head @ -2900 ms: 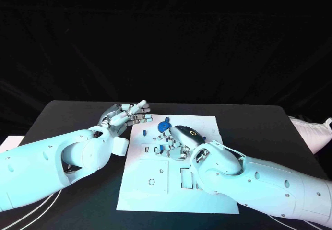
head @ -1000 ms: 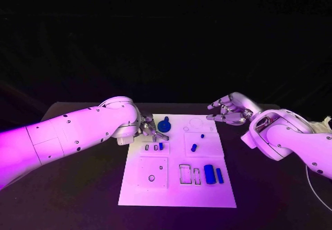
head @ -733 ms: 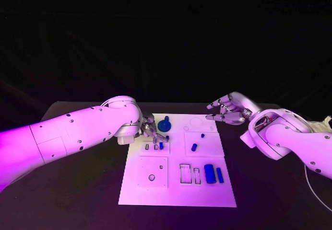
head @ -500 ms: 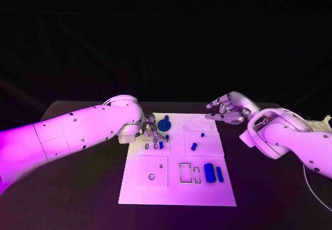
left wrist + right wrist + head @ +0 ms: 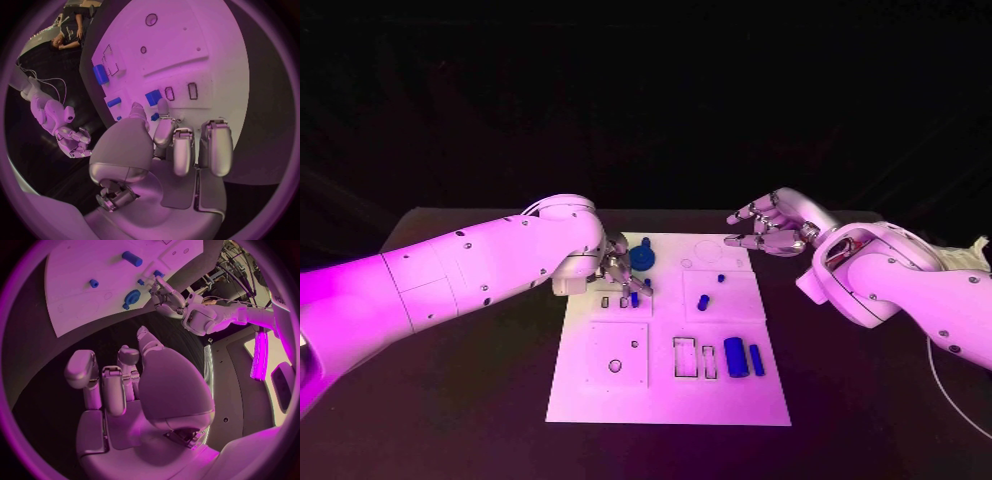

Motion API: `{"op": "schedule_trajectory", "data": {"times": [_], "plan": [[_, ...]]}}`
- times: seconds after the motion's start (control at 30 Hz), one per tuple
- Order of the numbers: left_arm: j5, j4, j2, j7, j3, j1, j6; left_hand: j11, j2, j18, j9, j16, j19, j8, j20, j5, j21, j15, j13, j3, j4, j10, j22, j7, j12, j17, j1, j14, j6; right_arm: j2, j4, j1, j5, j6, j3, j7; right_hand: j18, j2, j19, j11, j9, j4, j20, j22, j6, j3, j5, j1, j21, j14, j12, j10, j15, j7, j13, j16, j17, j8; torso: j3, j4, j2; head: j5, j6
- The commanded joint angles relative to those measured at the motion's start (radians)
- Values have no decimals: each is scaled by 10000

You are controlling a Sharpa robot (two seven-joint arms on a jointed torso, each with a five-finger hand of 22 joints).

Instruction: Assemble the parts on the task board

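Left hand reaching to grasp a blue part, right hand parked off the board.

Near edge of the board [image 5: 596, 400]: two blue blocks [image 5: 737, 357] beside the empty slots. Mid-board, my left hand [image 5: 617, 272] is poised around a small blue piece [image 5: 633, 298], not yet gripping it. Far right, my right hand [image 5: 770, 228] hovers, fingers apart, holding nothing, clear of the work.

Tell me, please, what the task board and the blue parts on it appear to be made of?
Task board: probably rigid matte plastic or coated sheet, flat with crisp cut-out slots. Blue parts: likely moulded or printed plastic, uniform colour without metallic glint. Neither can be confirmed by look alone.
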Motion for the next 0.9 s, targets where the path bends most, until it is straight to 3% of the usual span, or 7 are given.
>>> {"op": "schedule_trajectory", "data": {"times": [0.03,0.9], "plan": [[25,-22,48,-42,2,2,310,-8,72,-65,34,30,131,63,-54,-36,52,-32,18,-20,-10,-32,749,8,15,2632,54,1050,-71,24,-14,-13,-31,179,-3,-15,94,87,-41,-30,7,53,8,-11,46,0,50,54,-49,751,-34,-72,6,7,-11,-51,1243,26,4,12,-6,12,-31],[32,-164,208,-83,-4,-33,653,-11,273,-58,247,30,111,126,-50,-33,37,-32,49,119,-45,-34,736,4,16,2632,445,1050,-145,78,-48,-40,30,358,-11,-89,93,142,-34,-31,5,94,2,-19,56,-6,226,87,-67,756,8,-55,2,8,-3,-59,1245,14,5,2,-2,31,-107]]}}
